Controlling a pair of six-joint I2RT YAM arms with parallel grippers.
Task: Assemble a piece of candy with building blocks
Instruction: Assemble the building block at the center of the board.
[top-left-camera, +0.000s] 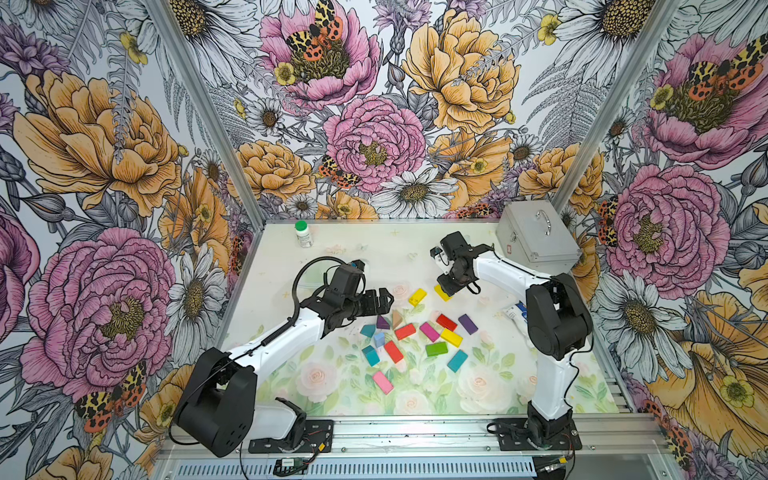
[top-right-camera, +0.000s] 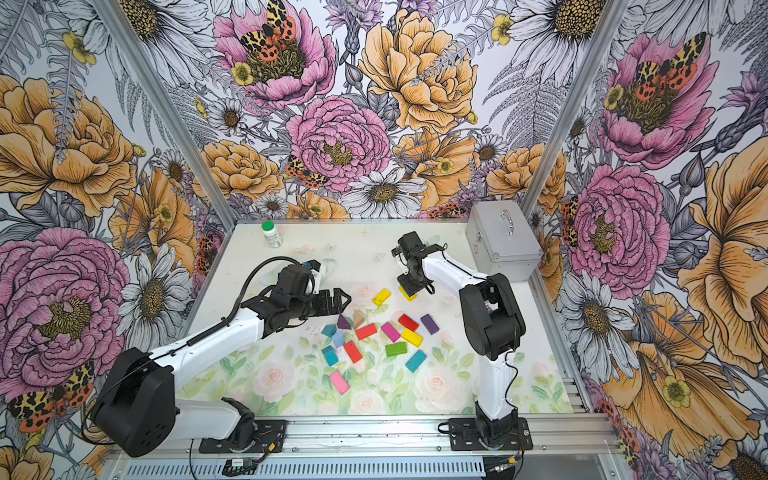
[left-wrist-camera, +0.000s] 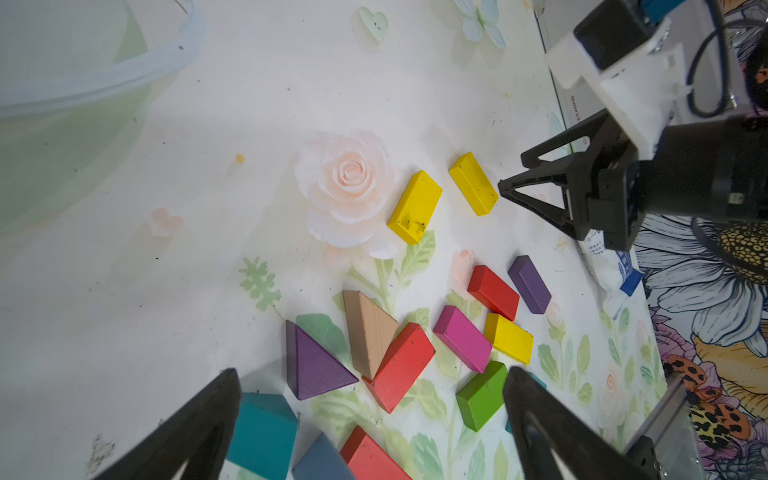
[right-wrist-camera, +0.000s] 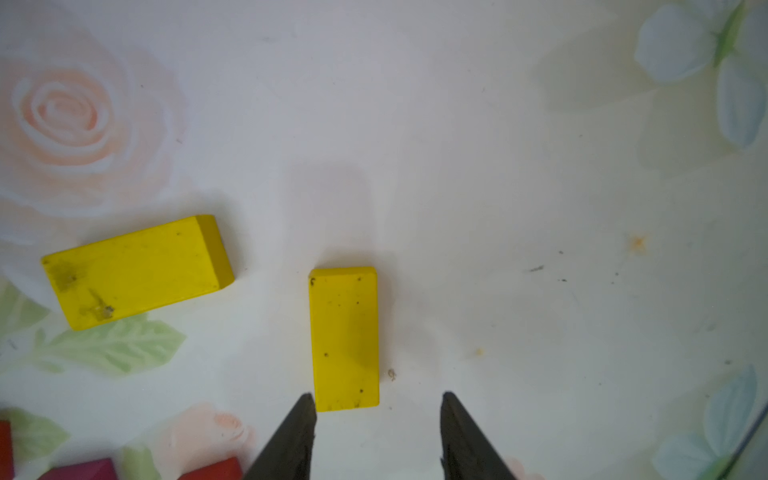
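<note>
On the far bench (top-left-camera: 374, 249), a yellow block (right-wrist-camera: 344, 338) is laid flat near a second yellow block (right-wrist-camera: 137, 272), probably as the candy's body; both the right pincer (right-wrist-camera: 377, 394) and the left pincer (left-wrist-camera: 372, 370) are held apart, empty.

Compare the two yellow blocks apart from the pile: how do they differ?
The gripper-side block lies at the open right gripper's tips; the rose-side block lies clear of it. They lie roughly crosswise. The rose-side block shows smudged scuffs, the gripper-side block only specks. Both lie flat, same yellow and shape.
</note>
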